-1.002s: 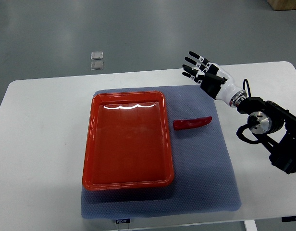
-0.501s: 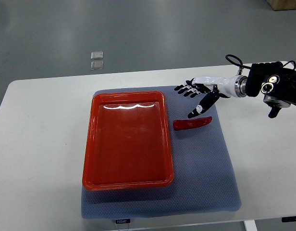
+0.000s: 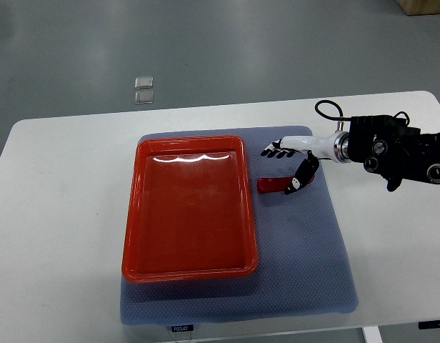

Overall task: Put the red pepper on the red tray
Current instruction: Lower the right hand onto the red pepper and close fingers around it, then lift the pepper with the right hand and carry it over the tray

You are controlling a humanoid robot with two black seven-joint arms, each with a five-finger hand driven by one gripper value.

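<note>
Red pepper (image 3: 272,185) flat on mat; right hand (image 3: 290,161) over it

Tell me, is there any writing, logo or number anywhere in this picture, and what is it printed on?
Small dark tag on the near edge of the grey mat: it carries white print, too small and blurred to read.
Red tray, red pepper, table, right hand: no text visible.
Two small clear squares on the floor: no text visible.

Right hand (image 3: 290,161) lowered, thumb seemingly touching pepper (image 3: 273,185).
</note>
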